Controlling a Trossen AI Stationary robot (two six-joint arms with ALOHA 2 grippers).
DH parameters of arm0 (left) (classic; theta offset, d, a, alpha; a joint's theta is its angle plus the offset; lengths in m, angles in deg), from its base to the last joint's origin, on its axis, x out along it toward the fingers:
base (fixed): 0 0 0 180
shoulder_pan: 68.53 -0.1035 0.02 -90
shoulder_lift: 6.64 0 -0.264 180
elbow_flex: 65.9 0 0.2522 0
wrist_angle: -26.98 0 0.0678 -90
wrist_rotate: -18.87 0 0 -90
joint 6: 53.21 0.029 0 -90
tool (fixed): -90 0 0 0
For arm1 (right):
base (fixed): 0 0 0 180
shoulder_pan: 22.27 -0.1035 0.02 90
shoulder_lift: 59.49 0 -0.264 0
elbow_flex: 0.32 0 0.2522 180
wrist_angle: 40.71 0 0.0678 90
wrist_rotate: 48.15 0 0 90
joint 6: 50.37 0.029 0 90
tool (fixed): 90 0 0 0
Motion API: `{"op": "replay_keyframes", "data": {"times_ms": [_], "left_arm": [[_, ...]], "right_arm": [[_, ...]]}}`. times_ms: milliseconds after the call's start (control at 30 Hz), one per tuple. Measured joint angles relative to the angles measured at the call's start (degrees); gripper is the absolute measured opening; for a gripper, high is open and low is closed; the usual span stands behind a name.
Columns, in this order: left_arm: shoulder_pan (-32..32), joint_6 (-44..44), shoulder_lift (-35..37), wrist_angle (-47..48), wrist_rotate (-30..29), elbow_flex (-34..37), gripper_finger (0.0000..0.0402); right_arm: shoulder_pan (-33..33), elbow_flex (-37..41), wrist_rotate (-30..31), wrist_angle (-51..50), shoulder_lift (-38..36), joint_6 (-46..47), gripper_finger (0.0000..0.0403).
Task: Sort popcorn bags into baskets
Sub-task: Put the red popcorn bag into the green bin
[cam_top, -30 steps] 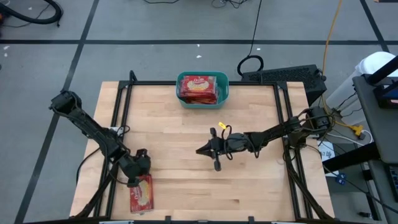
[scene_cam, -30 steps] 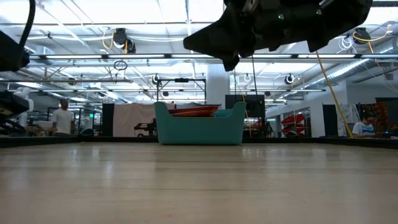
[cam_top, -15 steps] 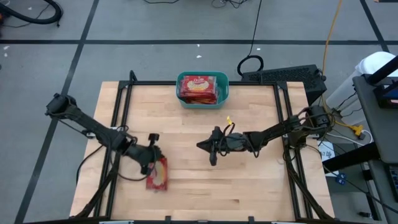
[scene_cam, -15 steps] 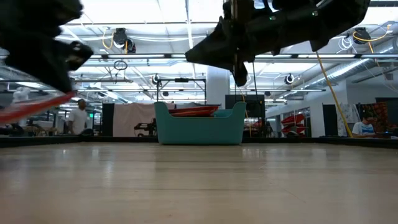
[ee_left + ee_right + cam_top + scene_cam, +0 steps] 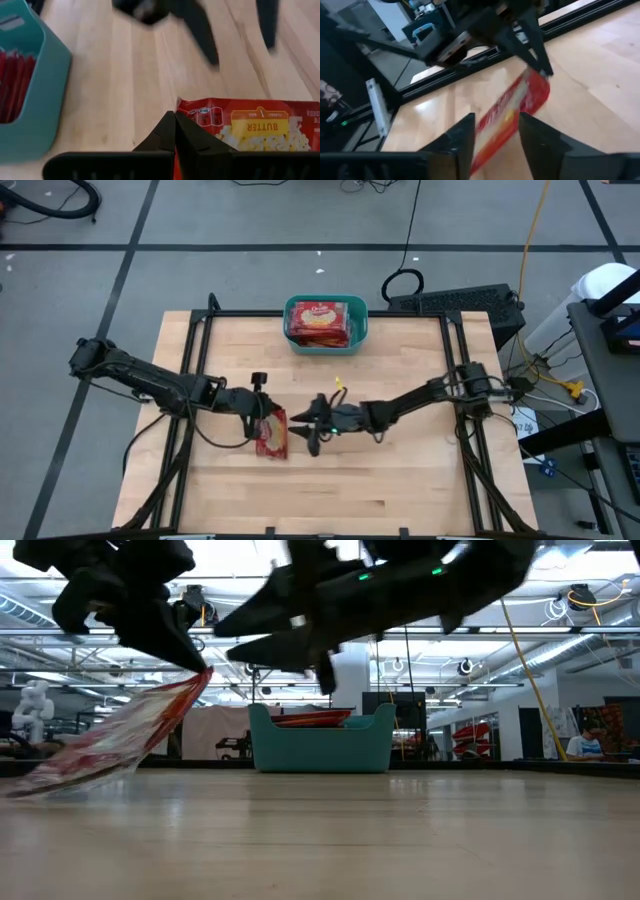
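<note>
Red popcorn bag (image 5: 271,434) hangs pinched in left gripper (image 5: 262,412), seemingly tilted

My two arms (image 5: 150,380) are dark, slim and jointed, with black cables looping along them. A yellow tag (image 5: 338,383) sticks up by my right wrist. Each gripper ends in two flat, tapered black fingers (image 5: 462,135) on a black crossbar (image 5: 110,165).

There was one teal basket (image 5: 362,330) on the table. One popcorn bag (image 5: 272,434) hung outside it, pinched at a corner by the left gripper (image 5: 262,406). More red bags (image 5: 320,321) lay stacked inside the basket; how many could not be told. Two arms were present, each with one gripper, the right gripper (image 5: 308,426) included.
</note>
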Motion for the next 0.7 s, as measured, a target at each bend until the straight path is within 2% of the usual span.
{"op": "replay_keyframes", "data": {"times_ms": [167, 267, 533, 700], "left_arm": [[-0.2, 1.1, 0.0, -1.4, 0.1, 0.0, 0.0001], [-0.2, 1.0, 0.0, -1.4, 0.1, 0.0, 0.0001], [-0.2, 0.9, 0.0, -1.0, 0.1, 0.0, 0.0001], [-0.2, 0.4, 0.0, -0.1, -0.6, -0.1, 0.0001]], "right_arm": [[2.8, -6.2, -4.9, 0.0, 5.5, 0.5, 0.0204], [3.9, -7.8, -5.4, 0.2, 7.3, 1.1, 0.0221], [5.0, -7.9, -7.0, -0.7, 7.7, 2.6, 0.0195], [4.4, -7.8, -8.2, -7.8, 4.6, 2.0, 0.0198]]}}
